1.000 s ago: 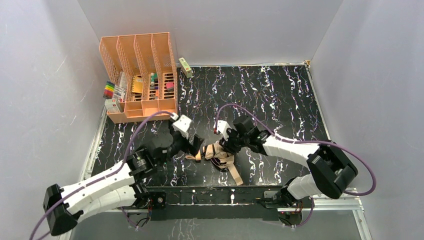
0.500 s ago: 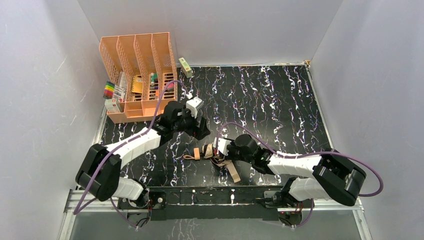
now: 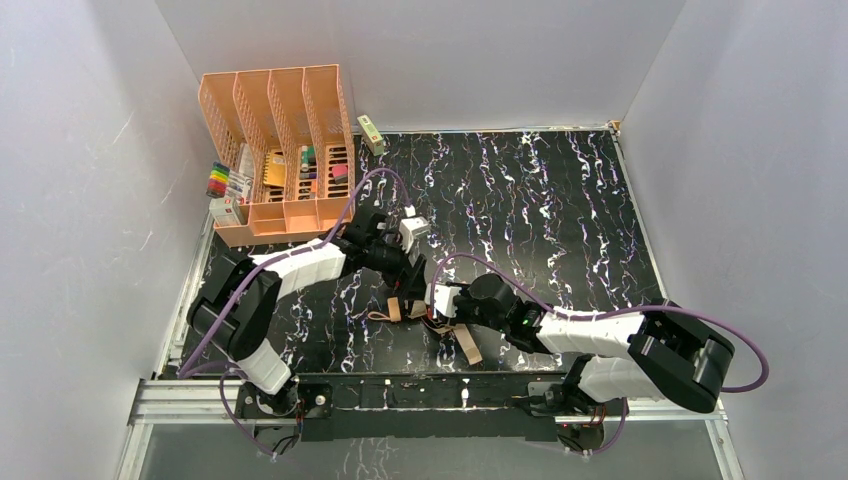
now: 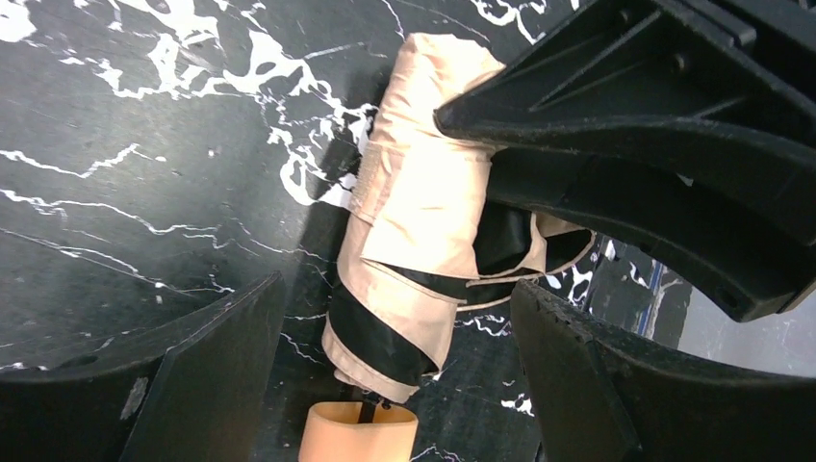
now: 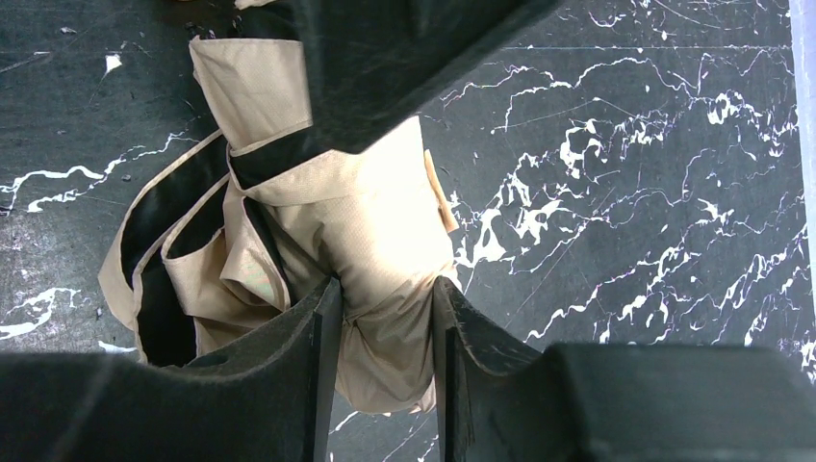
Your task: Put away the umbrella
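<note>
Umbrella (image 5: 370,207) pinched in R claw (image 5: 382,300).

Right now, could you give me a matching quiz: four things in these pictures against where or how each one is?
Things:
1. umbrella
2. left end effector
3. right end effector
4. organizer

States:
A. clamped on tan fabric
B. standing in the far left corner
C. lying on the black marbled table
D. open, aimed at the umbrella

Pairs: 1-C, 2-D, 3-A, 4-B
</note>
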{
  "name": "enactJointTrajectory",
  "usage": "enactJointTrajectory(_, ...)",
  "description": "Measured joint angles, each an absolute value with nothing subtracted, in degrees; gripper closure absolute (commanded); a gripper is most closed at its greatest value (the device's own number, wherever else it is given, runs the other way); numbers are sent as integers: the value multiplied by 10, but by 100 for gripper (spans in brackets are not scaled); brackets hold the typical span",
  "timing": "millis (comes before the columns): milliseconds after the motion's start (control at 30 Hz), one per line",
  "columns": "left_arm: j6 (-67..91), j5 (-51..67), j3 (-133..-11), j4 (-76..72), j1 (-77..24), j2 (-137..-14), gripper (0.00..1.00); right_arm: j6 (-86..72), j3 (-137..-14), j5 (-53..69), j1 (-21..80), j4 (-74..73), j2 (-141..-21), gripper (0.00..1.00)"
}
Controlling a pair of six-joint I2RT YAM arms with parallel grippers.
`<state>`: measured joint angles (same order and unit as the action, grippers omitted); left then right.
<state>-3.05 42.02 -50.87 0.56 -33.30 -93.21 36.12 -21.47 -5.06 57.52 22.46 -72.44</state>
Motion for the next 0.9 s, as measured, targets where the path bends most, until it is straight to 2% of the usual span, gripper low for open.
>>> enactJointTrajectory(267, -45, 428, -501, 10, -359, -943, 20, 364, -212, -56, 578, 225, -722, 58)
enactJointTrajectory(467, -59, 390, -498, 14, -386, -962, 26, 362, -212, -56, 579, 225, -720, 58)
enactJointTrajectory(533, -67, 375, -494, 14, -393, -963, 32, 362, -211, -56, 579, 225, -720, 58)
enactJointTrajectory(700, -83, 342, -492, 11, -403, -963, 57, 361, -208, -56, 579, 226, -716, 58)
enactJointTrajectory(833, -90, 318, -491, 12, -413, -963, 68, 358, -208, -57, 579, 224, -714, 57)
enactJointTrajectory(900, -91, 311, -491, 11, -417, -963, 75, 357, -207, -57, 579, 220, -710, 54)
